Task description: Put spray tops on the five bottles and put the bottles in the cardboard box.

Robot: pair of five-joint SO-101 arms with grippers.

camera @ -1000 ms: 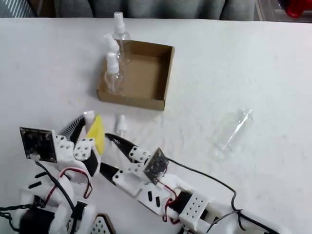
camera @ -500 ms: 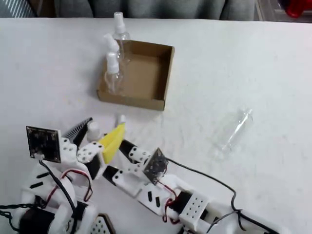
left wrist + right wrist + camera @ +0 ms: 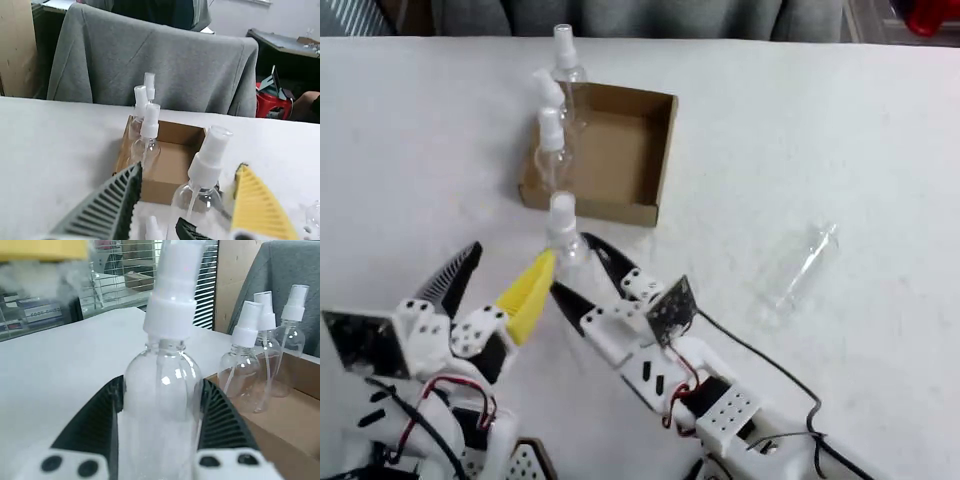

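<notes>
A clear bottle (image 3: 567,248) with a white spray top (image 3: 561,208) stands upright, and my right gripper (image 3: 570,263) is shut on its body (image 3: 159,390). It sits just in front of the cardboard box (image 3: 642,150). My left gripper (image 3: 510,255) is open beside it, with the grey finger (image 3: 112,202) and yellow finger (image 3: 257,205) both to the left of the bottle (image 3: 204,172) without touching it. Three capped bottles (image 3: 552,145) stand along the box's left wall (image 3: 145,122) (image 3: 260,347). One uncapped bottle (image 3: 798,265) lies on the table to the right.
A loose white spray top (image 3: 152,231) lies on the white table (image 3: 840,130) in front of the box. A grey-covered chair (image 3: 150,65) stands beyond the far table edge. Open tabletop spreads to the right of the box.
My left gripper, shut on a spray top earlier, has opened and drawn back. That top now sits on the bottle, which my right gripper has moved toward the box.
</notes>
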